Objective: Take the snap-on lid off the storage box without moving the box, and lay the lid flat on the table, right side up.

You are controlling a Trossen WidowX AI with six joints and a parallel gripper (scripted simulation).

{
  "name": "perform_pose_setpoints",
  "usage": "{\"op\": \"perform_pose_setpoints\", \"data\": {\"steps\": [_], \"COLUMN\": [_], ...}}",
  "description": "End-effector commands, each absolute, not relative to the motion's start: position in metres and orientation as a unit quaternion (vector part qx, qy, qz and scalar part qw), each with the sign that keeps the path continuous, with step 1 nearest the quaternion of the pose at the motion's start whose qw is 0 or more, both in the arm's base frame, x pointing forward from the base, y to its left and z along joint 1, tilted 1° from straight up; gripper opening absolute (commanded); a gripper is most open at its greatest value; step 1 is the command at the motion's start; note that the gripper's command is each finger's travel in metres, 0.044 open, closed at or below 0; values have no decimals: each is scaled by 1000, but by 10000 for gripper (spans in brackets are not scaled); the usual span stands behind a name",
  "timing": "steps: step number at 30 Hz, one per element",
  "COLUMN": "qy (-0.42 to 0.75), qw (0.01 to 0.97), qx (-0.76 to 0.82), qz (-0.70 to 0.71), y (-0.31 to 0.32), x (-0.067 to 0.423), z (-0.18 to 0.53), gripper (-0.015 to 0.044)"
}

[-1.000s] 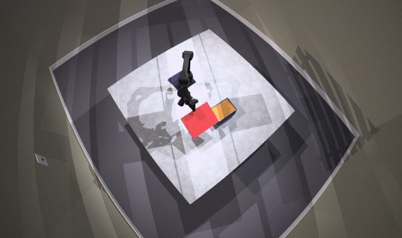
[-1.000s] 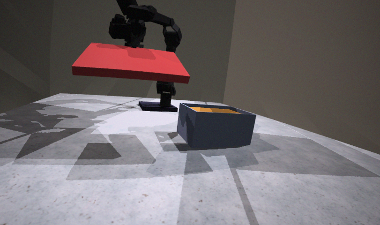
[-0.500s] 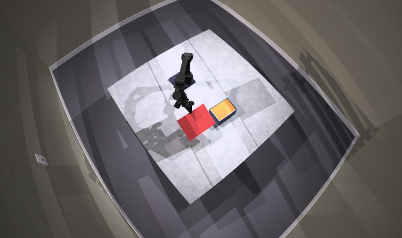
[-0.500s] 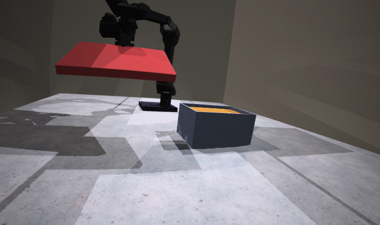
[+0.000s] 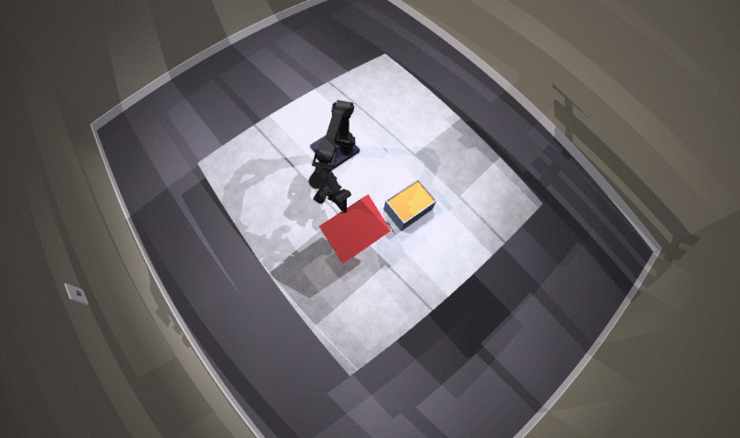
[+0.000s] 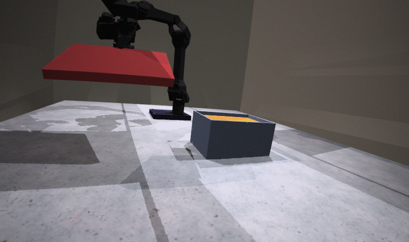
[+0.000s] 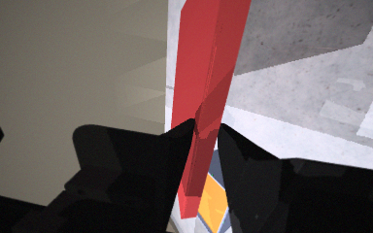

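The red lid [image 5: 353,233] [image 6: 110,64] [image 7: 198,92] hangs in the air, well above the table [image 5: 379,319] [image 6: 89,213]. Its broad face is up and it tilts down toward the exterior camera. My gripper [image 5: 345,208] [image 6: 121,47] [image 7: 206,125] is shut on the lid's edge on the robot's side, one finger on each face. The storage box [image 5: 403,218] [image 6: 240,139] stands upright and open on the table, with orange-yellow showing inside. In the top view the box is right of the lid, with a narrow gap between their outlines.
The arm's dark base [image 5: 335,153] [image 6: 169,115] stands on the table behind the lid and box. The lid's shadow falls on the table at the left in the exterior view. The table's edge drops to a dark floor [image 5: 215,255] on all sides.
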State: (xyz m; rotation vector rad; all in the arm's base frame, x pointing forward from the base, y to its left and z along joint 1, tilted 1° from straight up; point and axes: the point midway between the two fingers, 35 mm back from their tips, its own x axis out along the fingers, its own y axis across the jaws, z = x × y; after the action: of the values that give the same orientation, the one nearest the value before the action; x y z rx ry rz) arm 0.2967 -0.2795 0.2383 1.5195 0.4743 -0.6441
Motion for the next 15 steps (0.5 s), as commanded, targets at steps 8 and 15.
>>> {"op": "perform_pose_setpoints", "data": {"steps": [8, 15], "qy": [205, 205], "qw": [659, 660], "qx": [667, 667], "qz": [-279, -279], "y": [-301, -311], "x": [294, 293], "z": [244, 244], "gripper": [0, 0]}}
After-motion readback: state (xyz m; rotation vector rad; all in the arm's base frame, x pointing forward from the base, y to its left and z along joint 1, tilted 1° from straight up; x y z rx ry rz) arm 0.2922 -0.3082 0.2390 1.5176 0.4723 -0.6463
